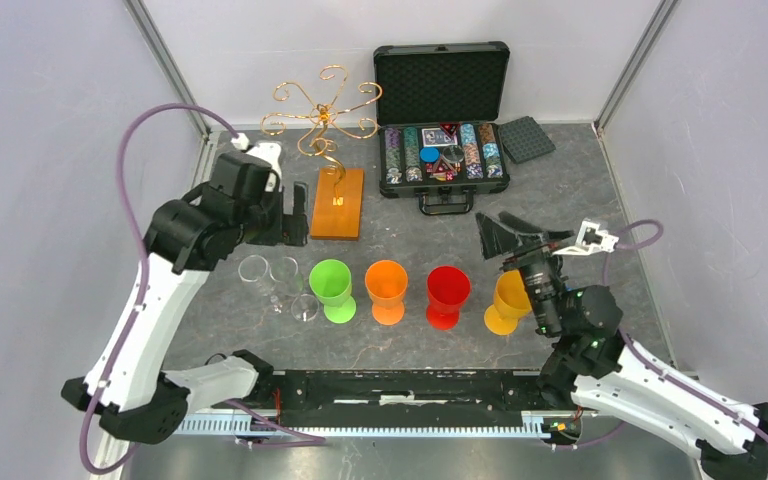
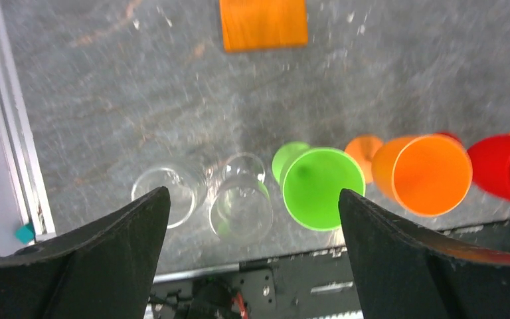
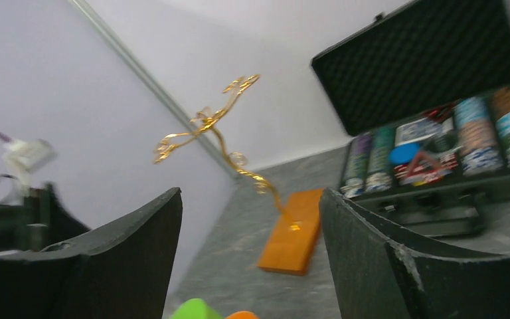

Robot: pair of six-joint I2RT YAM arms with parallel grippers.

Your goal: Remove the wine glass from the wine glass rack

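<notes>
Wine glass rack (image 1: 338,205) upright at the back of the desk (image 1: 580,200), left of the open chip case (image 1: 443,130). Two clear wine glasses (image 1: 255,270) standing on the desk, just left of the green cup (image 1: 332,288), apart from the rack. Beside the rack's base, left jaws wide open, empty. Further right, right jaws spread wide too, holding nothing, raised toward the rack.

wine glass rack (image 2: 263,23) — cropped at top | red goblet (image 2: 508,174) — cropped right
</notes>
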